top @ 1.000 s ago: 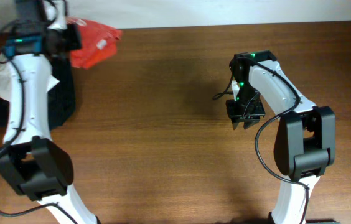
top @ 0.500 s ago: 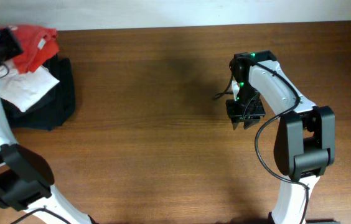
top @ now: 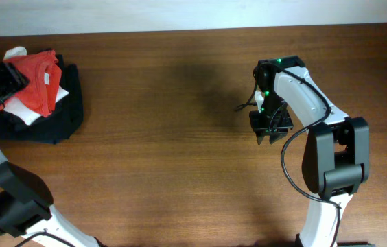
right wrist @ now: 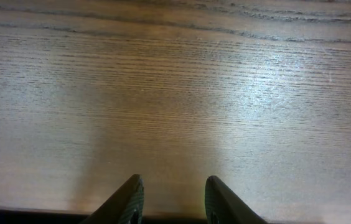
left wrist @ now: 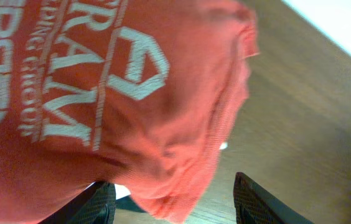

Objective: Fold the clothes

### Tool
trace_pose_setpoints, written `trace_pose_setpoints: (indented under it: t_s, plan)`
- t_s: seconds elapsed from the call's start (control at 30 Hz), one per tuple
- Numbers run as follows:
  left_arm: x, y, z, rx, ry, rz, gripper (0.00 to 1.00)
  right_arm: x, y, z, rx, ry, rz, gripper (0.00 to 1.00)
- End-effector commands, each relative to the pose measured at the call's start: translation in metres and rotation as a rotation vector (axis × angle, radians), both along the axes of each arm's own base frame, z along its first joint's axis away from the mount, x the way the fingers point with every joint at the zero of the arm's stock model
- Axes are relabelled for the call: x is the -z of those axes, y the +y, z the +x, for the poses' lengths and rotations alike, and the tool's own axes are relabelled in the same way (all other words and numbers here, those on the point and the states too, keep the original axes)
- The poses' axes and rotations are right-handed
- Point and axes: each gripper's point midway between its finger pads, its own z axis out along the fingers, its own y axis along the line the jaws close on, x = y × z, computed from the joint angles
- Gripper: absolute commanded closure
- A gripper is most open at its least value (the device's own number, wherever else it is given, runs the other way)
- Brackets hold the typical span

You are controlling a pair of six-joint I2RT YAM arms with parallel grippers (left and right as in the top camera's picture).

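Two pincers: one at each side of the table (top: 166,151), well apart from each other.
Left pincer (top: 3,84): at the far left edge of the overhead view, over the heap of clothes and right by the red shirt (top: 39,82); whether it touches the cloth I cannot tell.
Left pincer state: spread wide. In the left wrist view its dark fingers (left wrist: 259,202) stand far apart at the bottom edge, and the shirt's hem hangs loose between them.
Red shirt: crumpled on top of the heap at the table's back left corner, unfolded, with white lettering across the fabric.
White garment (top: 16,110): shows from under the red shirt on its near-left side.
Black garment (top: 60,116): lowest in the heap, flat on the table, spreading out to the right of the red one and in front of it.
Right pincer (top: 269,134): right of centre, pointing down at bare wood, well apart from the clothes.
Right pincer state: parted by a modest gap. Wood grain shows between its fingers (right wrist: 129,199), and it holds nothing.
Table surface: dark brown wood, with a pale glare in the right wrist view.
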Motion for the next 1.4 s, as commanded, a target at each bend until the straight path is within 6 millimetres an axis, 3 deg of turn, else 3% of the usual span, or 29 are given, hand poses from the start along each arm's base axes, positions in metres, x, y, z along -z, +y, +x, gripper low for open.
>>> trace_pose_setpoints:
  t_s: [0.0,0.07,0.17,0.27,0.47,0.57,0.67,0.8,0.9,0.93,1.0,1.07,1.2,1.37]
  plan:
    - [-0.075,-0.019,0.012,0.056,-0.229,0.020,0.42,-0.011,-0.004,0.005,-0.007,-0.040,-0.001,0.63]
    - [-0.081,-0.010,0.024,0.041,-0.265,0.095,0.43,-0.011,-0.004,0.005,-0.007,-0.040,-0.001,0.63]
    - [-0.061,0.009,0.031,-0.033,-0.216,0.153,0.43,-0.011,-0.004,0.005,-0.007,-0.039,-0.001,0.63]
    - [-0.020,0.017,0.036,-0.043,-0.132,0.116,0.44,-0.011,-0.004,0.005,-0.007,-0.038,-0.001,0.63]
    - [0.084,0.035,0.029,-0.085,0.085,-0.008,0.44,-0.011,-0.004,0.005,-0.007,-0.038,-0.001,0.63]
    - [0.101,0.031,0.028,-0.079,0.117,-0.044,0.44,-0.011,-0.004,0.005,-0.007,-0.038,-0.001,0.63]
    - [0.081,0.025,0.034,-0.058,0.063,-0.065,0.44,-0.011,-0.004,0.005,-0.006,-0.038,0.002,0.63]
    - [-0.009,-0.007,0.047,0.034,-0.130,-0.015,0.36,-0.015,0.007,0.008,0.021,-0.038,0.102,0.63]
    - [-0.061,-0.058,0.049,0.175,-0.217,0.074,0.23,-0.028,-0.004,0.026,0.085,-0.091,0.186,0.63]
    - [-0.068,-0.077,0.048,0.212,-0.216,0.096,0.18,-0.034,-0.007,0.033,0.112,-0.114,0.232,0.49]
    - [-0.066,-0.111,0.044,0.269,-0.170,0.112,0.13,-0.045,-0.015,0.045,0.149,-0.156,0.330,0.18]
    - [-0.051,-0.144,0.033,0.326,-0.079,0.094,0.01,-0.047,-0.032,0.046,0.199,-0.160,0.341,0.03]
    - [-0.010,-0.195,-0.012,0.428,0.196,0.065,0.01,-0.050,-0.064,0.024,0.288,-0.072,0.301,0.01]
    - [0.005,-0.213,-0.051,0.478,0.379,0.064,0.01,-0.050,-0.089,-0.007,0.303,0.043,0.202,0.01]
